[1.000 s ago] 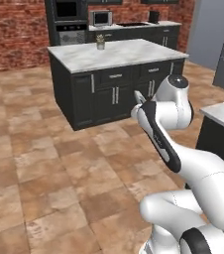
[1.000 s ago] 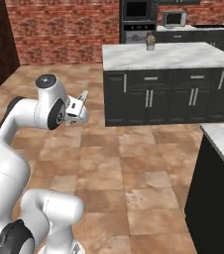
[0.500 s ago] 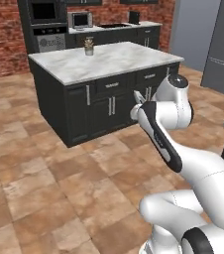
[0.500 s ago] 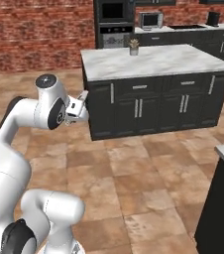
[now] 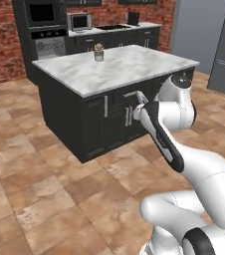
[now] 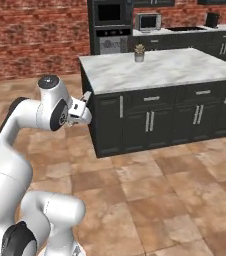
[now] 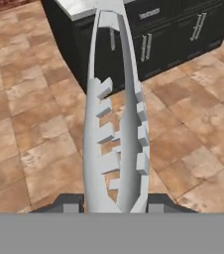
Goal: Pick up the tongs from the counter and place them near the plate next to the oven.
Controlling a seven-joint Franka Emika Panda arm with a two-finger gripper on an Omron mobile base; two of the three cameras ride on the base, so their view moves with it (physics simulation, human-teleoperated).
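The pick-up looks done: the tongs stand clamped between the jaws, carried above the brown tile floor short of the island. What remains, I judge, is the trip to the black wall oven and setting them down by the plate. A marble-topped table carries a small potted plant, with red brick walls behind.
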